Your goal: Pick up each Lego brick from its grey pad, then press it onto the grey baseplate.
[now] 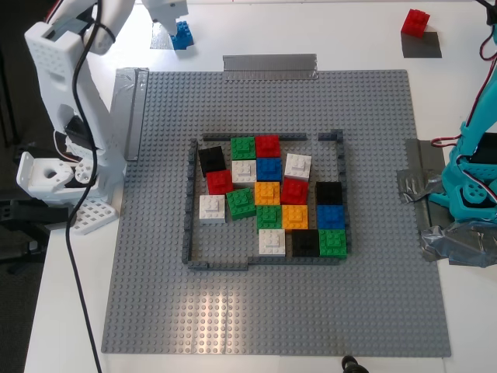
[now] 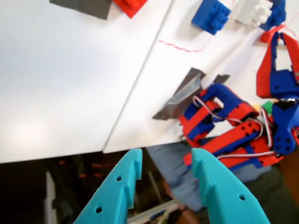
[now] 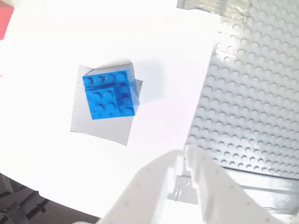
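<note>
The blue brick (image 1: 183,35) sits on its silvery pad (image 1: 161,39) beyond the baseplate's (image 1: 155,295) far corner at the exterior view's left. It also shows in the second wrist view (image 3: 110,95), skewed on the pad (image 3: 100,128). My second gripper (image 3: 185,153), white, is shut and empty, hanging beside the brick and apart from it. The red brick (image 1: 415,22) sits on the darker pad (image 1: 423,45) at the far right, and its edge shows in the first wrist view (image 2: 130,4). My first gripper (image 2: 166,156), teal, is open and empty, out past the table edge.
A dark-grey frame (image 1: 188,202) on the baseplate holds several coloured bricks. Duct-tape strips lie at the far edge (image 1: 269,66), the left edge (image 1: 132,109) and by the teal arm base (image 1: 423,186). A red-and-blue arm (image 2: 233,126) and a person (image 2: 173,168) show beyond the table.
</note>
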`<state>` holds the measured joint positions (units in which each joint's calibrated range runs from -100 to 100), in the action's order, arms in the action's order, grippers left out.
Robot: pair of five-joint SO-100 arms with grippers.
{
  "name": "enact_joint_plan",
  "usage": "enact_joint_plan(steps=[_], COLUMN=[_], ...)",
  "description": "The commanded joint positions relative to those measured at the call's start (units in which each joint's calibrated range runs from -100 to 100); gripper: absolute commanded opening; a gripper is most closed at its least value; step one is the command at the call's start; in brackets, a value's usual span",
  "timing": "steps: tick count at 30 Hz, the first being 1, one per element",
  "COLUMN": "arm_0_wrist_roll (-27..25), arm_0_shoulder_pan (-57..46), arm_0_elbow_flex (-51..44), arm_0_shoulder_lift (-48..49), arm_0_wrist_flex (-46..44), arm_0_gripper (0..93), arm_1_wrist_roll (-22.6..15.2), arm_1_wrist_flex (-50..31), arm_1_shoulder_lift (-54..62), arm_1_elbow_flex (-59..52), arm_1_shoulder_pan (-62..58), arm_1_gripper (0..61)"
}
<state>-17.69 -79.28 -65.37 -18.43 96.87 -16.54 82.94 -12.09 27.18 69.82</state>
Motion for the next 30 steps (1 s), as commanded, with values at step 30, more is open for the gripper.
enact_joint_plan(steps=[30], arm_0_wrist_roll=[-20.58], arm_0_shoulder_pan=[5.11], arm_0_elbow_flex=[-2.49], arm_0_shoulder_lift=[-16.59], arm_0_wrist_flex=[3.13], arm_0_gripper=[13.5], arm_1_wrist_roll=[-3.22], arm_1_wrist_flex=[-10.20], arm_1_shoulder_lift=[-17.01], arm_1_elbow_flex=[13.41], arm_1_shoulder_pan=[3.20], arm_1_gripper=[24.9])
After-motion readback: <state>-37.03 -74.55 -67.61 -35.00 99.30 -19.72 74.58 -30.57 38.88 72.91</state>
